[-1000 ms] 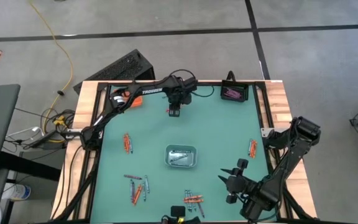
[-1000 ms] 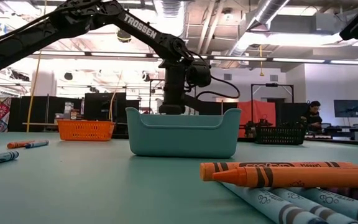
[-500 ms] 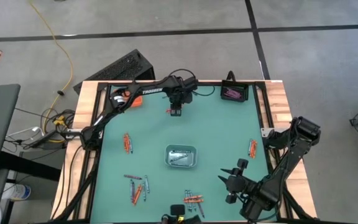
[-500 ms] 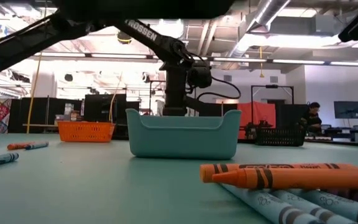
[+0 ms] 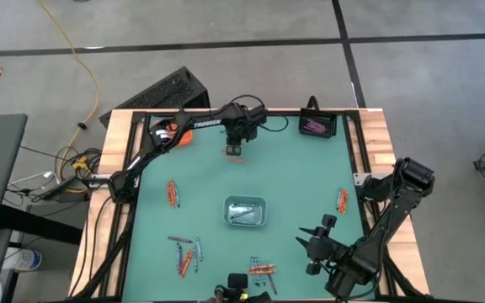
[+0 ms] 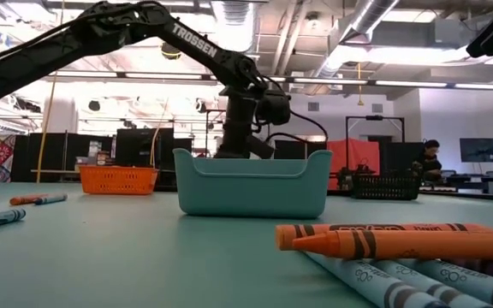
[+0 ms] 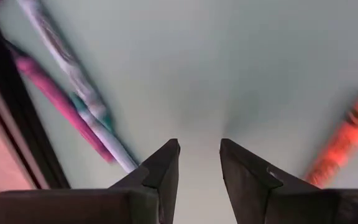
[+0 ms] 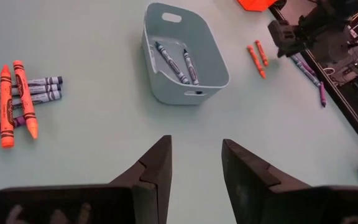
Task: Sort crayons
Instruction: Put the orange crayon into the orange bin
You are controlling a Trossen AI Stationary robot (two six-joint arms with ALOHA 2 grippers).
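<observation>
The left arm reaches from the table's left edge across to the far middle, wrist bent down, its gripper (image 5: 235,150) low over the mat; the left wrist view shows its fingers (image 7: 160,171) parted with nothing between them, a pink and a grey-blue crayon on one side and an orange one on the other. The right arm is folded at the near right corner, its gripper (image 5: 313,255) hovering above bare mat, fingers (image 8: 157,163) likewise apart and empty. At the table's centre sits a grey tray (image 5: 245,212), and the right wrist view shows a few grey-blue crayons (image 8: 169,62) lying in it. A black tray (image 5: 317,126) at the far right holds purple-pink crayons. An orange tray (image 5: 173,133) stands at the far left, partly behind the left arm; its contents cannot be made out. Loose crayons lie scattered on the mat: an orange pair at the left (image 5: 173,193), another at the right edge (image 5: 342,199), a mixed cluster near the front left (image 5: 185,253), and a group at the front middle (image 5: 262,270), orange ones lying over grey-blue ones.
</observation>
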